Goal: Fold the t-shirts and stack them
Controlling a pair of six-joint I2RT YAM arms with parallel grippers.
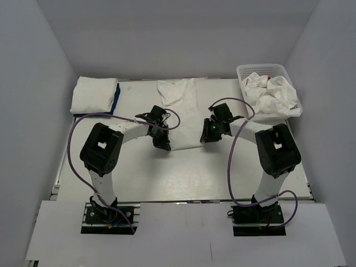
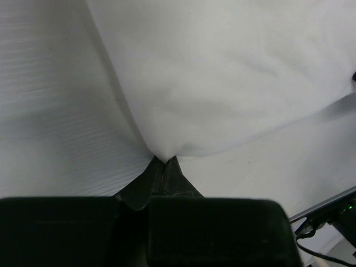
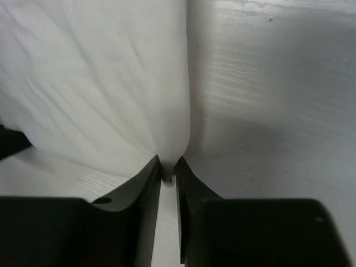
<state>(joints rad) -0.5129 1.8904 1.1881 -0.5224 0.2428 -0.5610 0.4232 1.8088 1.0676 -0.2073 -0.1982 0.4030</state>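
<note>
Top view: a white shirt (image 1: 181,103) lies flat at the back centre of the table (image 1: 183,175), with the left gripper (image 1: 163,143) and right gripper (image 1: 207,136) at its near corners. A folded stack (image 1: 94,93) (white over blue) sits back-left, and crumpled shirts (image 1: 270,92) fill the basket (image 1: 261,68).
Left wrist: the fingers (image 2: 149,183) are pressed together on a shirt corner.
Right wrist: the fingers (image 3: 146,183) are narrow, apparently pinching the shirt's edge.

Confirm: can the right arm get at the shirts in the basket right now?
Probably not yet. The right gripper is pinched on a corner of the spread white t-shirt, so it's occupied. Otherwise nothing stands between it and the basket.
</note>
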